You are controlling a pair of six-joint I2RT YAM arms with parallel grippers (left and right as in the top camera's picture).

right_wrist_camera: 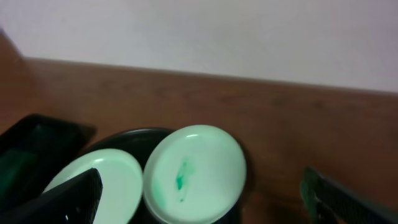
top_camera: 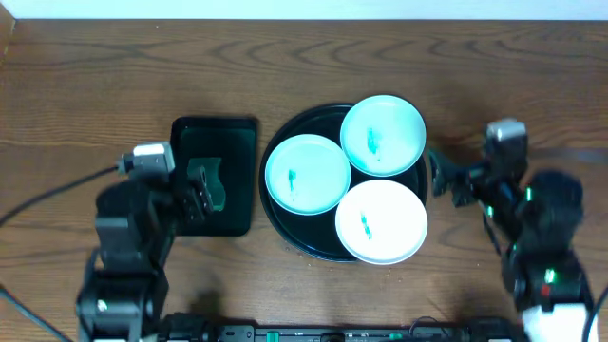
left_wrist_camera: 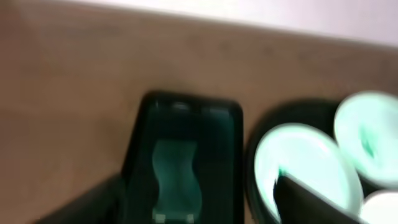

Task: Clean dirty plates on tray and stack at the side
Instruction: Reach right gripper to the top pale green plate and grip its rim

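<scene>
Starting closest in, my left gripper hangs over the green tray with its fingers spread wide and nothing between them. Only their dark, soft-edged tips show, at the bottom corners of the left wrist view. I cannot tell whether they touch the tray. My right gripper is also spread wide and empty, just beside the right edge of the black tray. Both of its fingers are cut off by the bottom of the right wrist view.

The nearest plate lies at the near right of the black tray and hangs out over its rim. The left wrist view catches only a pale sliver of it. The left plate reaches the tray's left rim, and one of my left fingers hides part of it in the left wrist view. The far plate overhangs the far right rim. All three carry a small teal smear at the centre. Their edges meet, but I cannot tell which lies over which.

The green tray sits just left of the black one, a narrow gap apart. A wavy teal piece lies in it, partly covered by my left gripper from overhead.

Both wrist views are blurred, and I can read no lettering anywhere. A cable runs from my left arm off the left edge of the wooden table. Beyond the table's far edge stands a pale wall.
</scene>
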